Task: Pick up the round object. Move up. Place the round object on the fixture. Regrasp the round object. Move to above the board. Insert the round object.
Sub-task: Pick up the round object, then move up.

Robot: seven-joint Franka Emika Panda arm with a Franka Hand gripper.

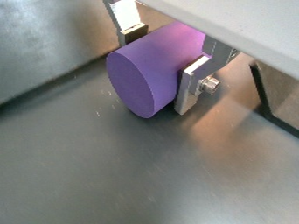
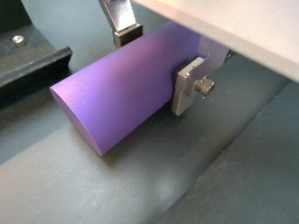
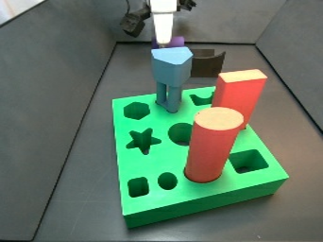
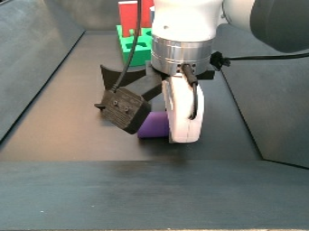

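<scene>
Black angular fixture [image 4: 122, 101] on dark floor, left of gripper [image 4: 182, 122], just beside peg. Smooth purple cylinder peg [image 1: 152, 74] lies on its side on floor; flat silver fingers [image 1: 194, 86] pinch it across its curved sides. Thick green board [image 3: 190, 161] well apart, carrying blue pentagon-topped peg [image 3: 171, 71] and red cylinder [image 3: 212, 144].

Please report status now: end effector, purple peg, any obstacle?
End effector down at floor, fingers either side of purple peg. Peg lying on its side, beside fixture. Nothing blocking.
</scene>
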